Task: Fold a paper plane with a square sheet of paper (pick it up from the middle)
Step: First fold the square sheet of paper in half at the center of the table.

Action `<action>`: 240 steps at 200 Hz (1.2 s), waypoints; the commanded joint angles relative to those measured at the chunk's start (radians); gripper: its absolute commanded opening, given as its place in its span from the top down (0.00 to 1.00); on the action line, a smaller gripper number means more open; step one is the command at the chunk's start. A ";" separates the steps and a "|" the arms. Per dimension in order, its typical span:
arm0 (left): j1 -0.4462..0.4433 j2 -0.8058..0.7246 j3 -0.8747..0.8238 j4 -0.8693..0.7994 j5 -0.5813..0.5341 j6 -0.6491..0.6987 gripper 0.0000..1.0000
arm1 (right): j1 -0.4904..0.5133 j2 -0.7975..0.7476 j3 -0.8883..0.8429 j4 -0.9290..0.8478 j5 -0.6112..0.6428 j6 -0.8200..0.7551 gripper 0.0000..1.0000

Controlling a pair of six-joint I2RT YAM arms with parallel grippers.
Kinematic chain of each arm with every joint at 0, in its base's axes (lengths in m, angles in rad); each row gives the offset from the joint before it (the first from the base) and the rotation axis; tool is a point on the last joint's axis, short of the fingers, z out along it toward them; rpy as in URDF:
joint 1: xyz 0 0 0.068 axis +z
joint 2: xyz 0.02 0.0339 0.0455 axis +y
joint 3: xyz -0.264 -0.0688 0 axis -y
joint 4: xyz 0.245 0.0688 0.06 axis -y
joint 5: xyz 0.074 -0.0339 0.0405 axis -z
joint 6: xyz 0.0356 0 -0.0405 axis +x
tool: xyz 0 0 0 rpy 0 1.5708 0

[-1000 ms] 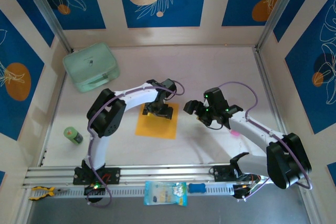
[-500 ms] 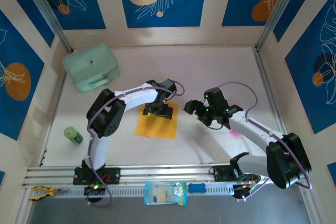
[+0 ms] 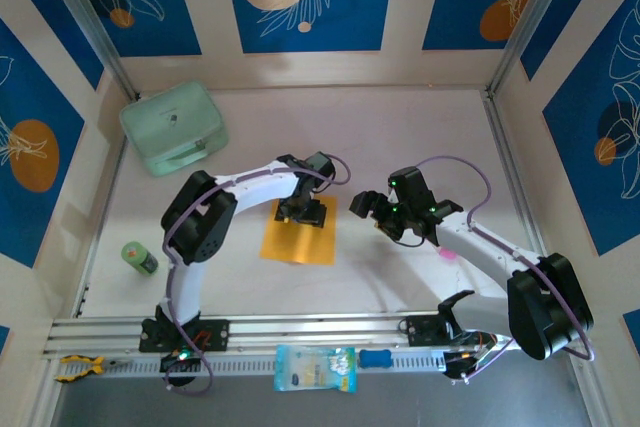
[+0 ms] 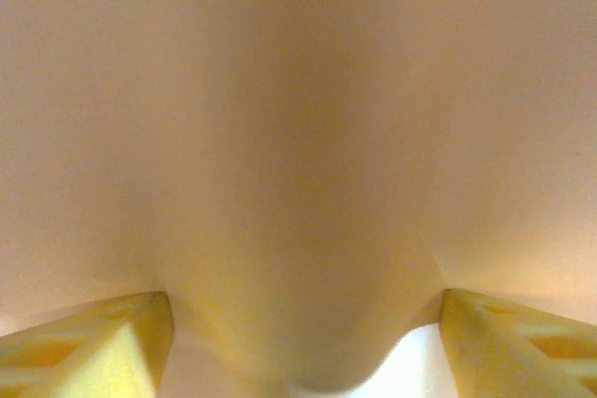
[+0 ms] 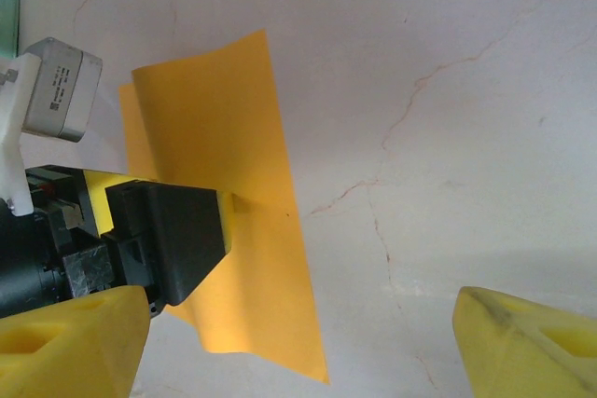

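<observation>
**Left arm going for the middle of the sheet, right arm on standby**

Over on the far left, the mint-green case (image 3: pixel 172 127) sits in the back corner. A little green can (image 3: pixel 138 258) stands by the left wall. Both are well apart from the action, so nothing crowds the folding spot.

Middle-left is where it's happening. The square sheet of paper (image 3: pixel 295 245) lies on the table (image 3: pixel 400 137), a bit left of centre, with no crease I can spot from above. The left gripper (image 3: pixel 303 213) is planted straight down on it, on the upper-middle part of the sheet. That fits the "pick it up from the middle" bit.

From its own wrist camera the yellow fingers (image 4: pixel 89 347) stand well apart, one at each side. The paper humps up in a soft ridge between them. My read is that it's pressing on the sheet and drawing it inward so a fold rises that the jaws can pinch. Flat paper on a table gives you nothing to grab otherwise. The jaws are wide and nothing looks clamped yet.

Further right, the right gripper (image 3: pixel 372 212) hangs just beside the sheet's right edge and points at it. Its jaws are spread wide and empty, with nothing between its fingertips (image 5: pixel 527 337). I'd guess it's parked there to take an edge once the sheet lifts.

So we're at the very first step, and the folding proper hasn't begun. My one worry is that the pinch puts a stray crumple in the middle instead of a clean ridge.
</observation>
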 commanded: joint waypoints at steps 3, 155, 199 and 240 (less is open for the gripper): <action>-0.016 -0.023 -0.049 0.038 0.040 -0.005 0.30 | -0.005 -0.030 0.009 -0.036 0.010 0.003 0.15; 0.035 -0.311 -0.317 0.697 0.577 -0.265 0.54 | -0.068 -0.218 -0.026 -0.076 0.149 -0.065 0.15; 0.057 -0.322 -0.387 0.801 0.638 -0.340 0.53 | -0.149 -0.269 -0.021 -0.138 0.007 -0.166 0.13; 0.067 -0.363 -0.451 0.804 0.603 -0.353 0.53 | -0.214 -0.279 -0.024 -0.193 -0.141 -0.171 0.13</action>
